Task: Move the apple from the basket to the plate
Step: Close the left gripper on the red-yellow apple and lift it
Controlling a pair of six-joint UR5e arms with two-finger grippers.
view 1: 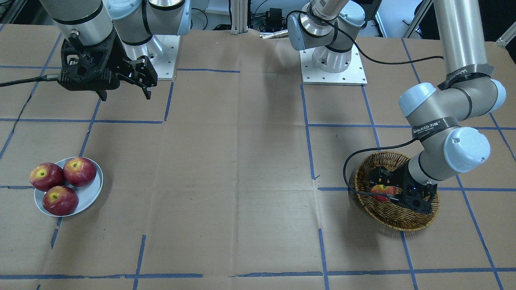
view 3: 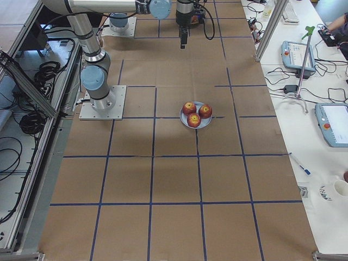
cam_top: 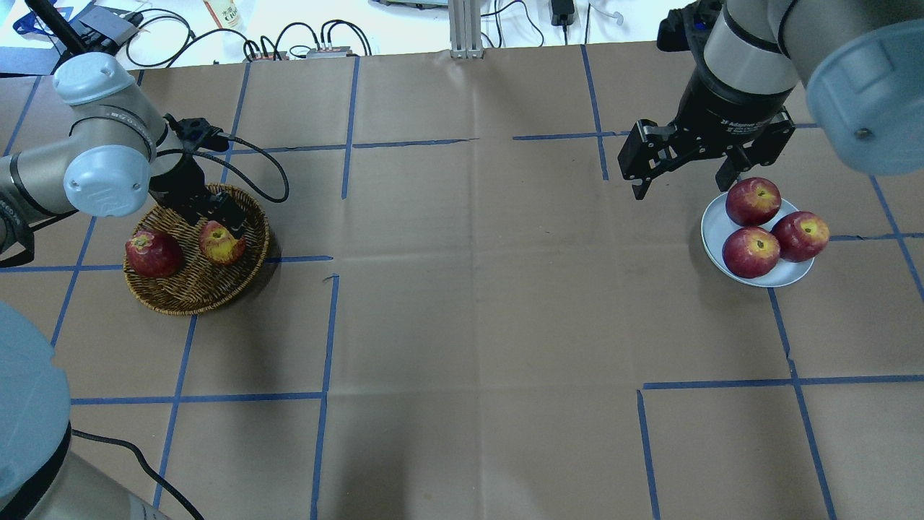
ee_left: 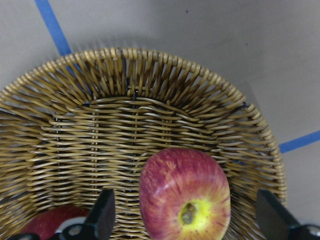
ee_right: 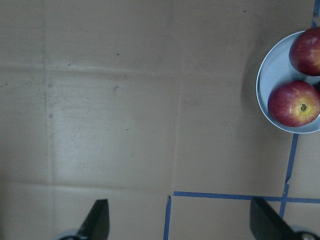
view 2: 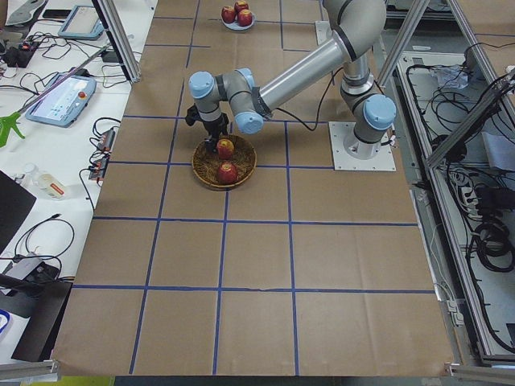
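**A:** Why are the left jaws hanging so low inside the basket?

**B:** They are lining up on the apple, the streaky one with the yellow patch round its stem. It is lying on the wicker floor, toward the side of the basket nearer the middle of the counter. The jaws are standing wide apart, one fingertip on each side of the fruit, and neither seems to be touching it. That spread is giving them room to come down past its widest part, I'd say.

**A:** And the darker apple beside it?

**B:** It is sitting apart, on the basket's other side, so it isn't crowding the grasp.

**A:** What are the right jaws doing?

**B:** They are hovering high over the counter, off to one side of the plate, spread open and holding nothing. They look parked there, well away from the basket.

**A:** The plate is looking crowded.

**B:** Yes, three red apples are already filling most of it, and one seems to be leaning out over the rim. I'm guessing a fourth will need careful setting down, or it will be rolling off.
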